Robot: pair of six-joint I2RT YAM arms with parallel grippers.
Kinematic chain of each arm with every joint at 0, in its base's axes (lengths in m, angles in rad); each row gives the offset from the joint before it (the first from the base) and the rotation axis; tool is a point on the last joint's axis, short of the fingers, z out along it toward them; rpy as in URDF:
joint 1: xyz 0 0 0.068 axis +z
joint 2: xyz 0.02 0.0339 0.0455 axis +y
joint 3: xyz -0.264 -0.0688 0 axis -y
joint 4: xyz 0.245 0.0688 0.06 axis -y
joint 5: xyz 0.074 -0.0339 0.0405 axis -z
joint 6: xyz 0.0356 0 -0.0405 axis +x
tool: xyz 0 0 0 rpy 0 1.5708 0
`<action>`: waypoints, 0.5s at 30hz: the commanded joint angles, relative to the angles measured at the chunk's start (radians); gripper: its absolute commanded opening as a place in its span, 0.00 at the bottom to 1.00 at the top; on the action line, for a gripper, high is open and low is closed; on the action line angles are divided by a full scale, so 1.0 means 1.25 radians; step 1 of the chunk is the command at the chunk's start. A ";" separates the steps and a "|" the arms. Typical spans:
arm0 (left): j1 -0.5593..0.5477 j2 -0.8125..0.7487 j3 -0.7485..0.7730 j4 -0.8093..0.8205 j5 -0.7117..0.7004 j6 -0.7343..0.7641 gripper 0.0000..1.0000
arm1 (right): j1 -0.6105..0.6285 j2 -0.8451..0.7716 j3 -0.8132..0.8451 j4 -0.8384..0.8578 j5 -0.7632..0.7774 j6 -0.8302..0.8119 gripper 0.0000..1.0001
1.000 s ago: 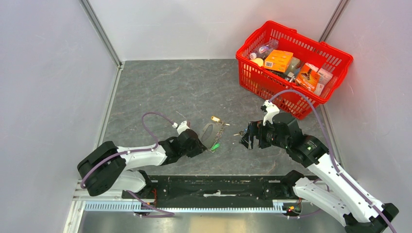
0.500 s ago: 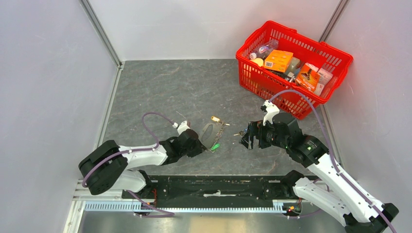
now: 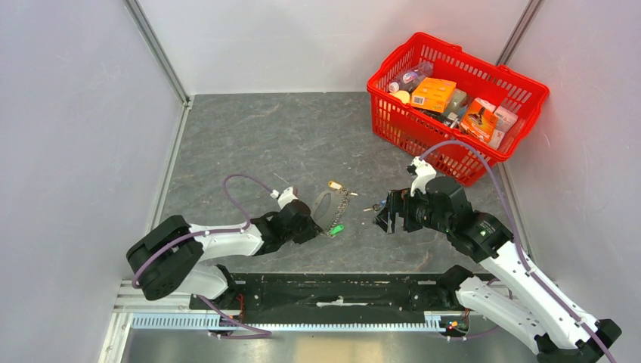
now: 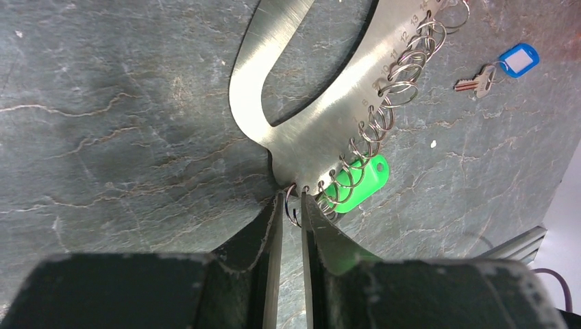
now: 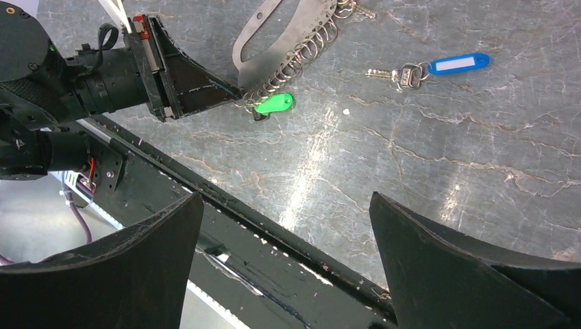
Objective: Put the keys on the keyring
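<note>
The keyring (image 3: 326, 208) is a curved metal plate with a row of split rings along one edge. It lies flat and carries a green tag (image 3: 335, 228) and a yellow tag (image 3: 334, 184). My left gripper (image 3: 314, 231) is nearly closed at the plate's near end. In the left wrist view its jaws (image 4: 293, 199) pinch a small ring, beside the green tag (image 4: 356, 181). The blue-tagged key (image 5: 455, 64) lies on the table right of the plate (image 5: 274, 34). My right gripper (image 3: 384, 214) hovers beside it, open and empty (image 5: 284, 195).
A red basket (image 3: 423, 136) full of packages stands at the back right, close behind my right arm. The black base rail (image 5: 274, 233) runs along the table's near edge. Grey walls close in the left, right and back sides.
My left arm's elbow has shifted slightly right; its gripper stays at the keyring's end. My right arm has barely moved.
</note>
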 commanded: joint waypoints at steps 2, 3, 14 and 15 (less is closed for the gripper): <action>-0.003 -0.036 0.016 -0.034 -0.015 0.009 0.20 | 0.005 -0.006 -0.006 0.007 -0.003 -0.001 0.99; -0.003 -0.046 0.025 -0.048 -0.012 0.021 0.18 | 0.004 -0.005 -0.007 0.008 -0.002 0.000 0.99; 0.006 -0.129 0.069 -0.132 0.050 0.148 0.02 | 0.004 -0.001 -0.004 0.008 -0.012 0.005 0.99; 0.009 -0.125 0.075 -0.138 0.060 0.157 0.02 | 0.004 0.002 -0.003 0.008 -0.015 0.006 0.99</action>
